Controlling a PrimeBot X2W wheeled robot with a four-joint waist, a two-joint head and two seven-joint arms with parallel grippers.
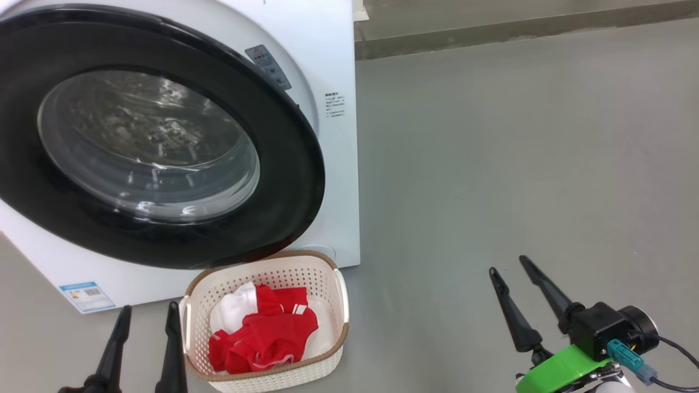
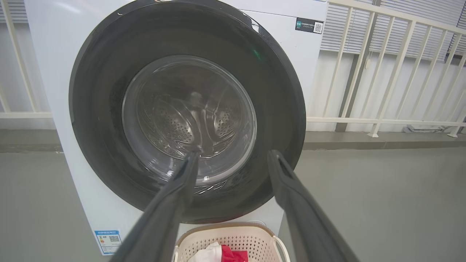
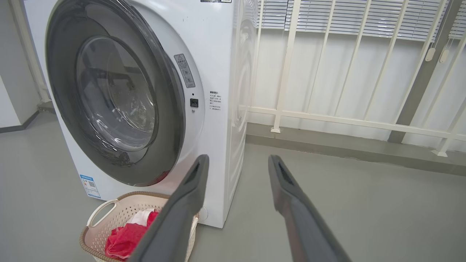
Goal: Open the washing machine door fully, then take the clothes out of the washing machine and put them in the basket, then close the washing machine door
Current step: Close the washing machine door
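**A:** Where are the clothes?

**B:** In the basket. It's a red heap with white trim, with one white piece on the side nearer the washer.

**A:** And the basket itself?

**B:** It's on the grey floor, just in front of the washer and below the lower edge of the door. Its far rim is close to the white front, but I can't tell whether they touch.

**A:** How does the door stand?

**B:** It's partly open, its right edge swung out from the washer's front. It isn't latched. In the left wrist view the perforated drum shows through the glass.

**A:** What about the left claw?

**B:** It's low, just left of the basket and touching nothing. Its fingers are spread wide with nothing between them, and they point at the door.

**A:** And the right claw?

**B:** It's well off to the right, over bare floor and apart from the washer and the basket. Its fingers are parted and hold nothing. In its own view they point past the washer's right corner toward a white railing.
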